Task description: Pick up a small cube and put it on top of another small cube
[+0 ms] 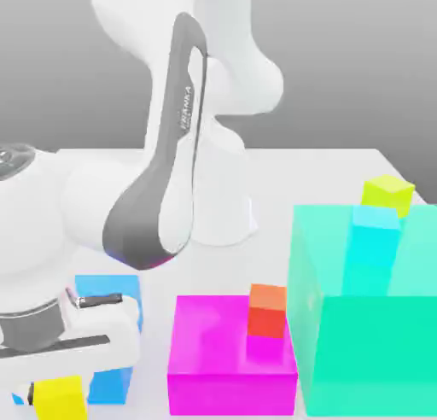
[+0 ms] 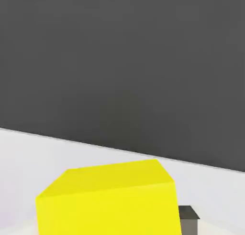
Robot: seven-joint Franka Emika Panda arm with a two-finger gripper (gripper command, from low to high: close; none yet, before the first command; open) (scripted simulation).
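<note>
One small yellow cube [image 1: 60, 399] sits low at the exterior view's left, and we see the gripper [image 1: 53, 396] with its jaws narrowed onto it, ready to lift. We judge its goal the red cube [image 1: 267, 312] atop the magenta block [image 1: 213, 367].

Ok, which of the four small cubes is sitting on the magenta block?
The small red cube with the orange top; the cyan and lime ones sit on the teal block, the yellow one by the fingers.

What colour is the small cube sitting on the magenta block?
Red with an orange top, clearest in the exterior view.
</note>
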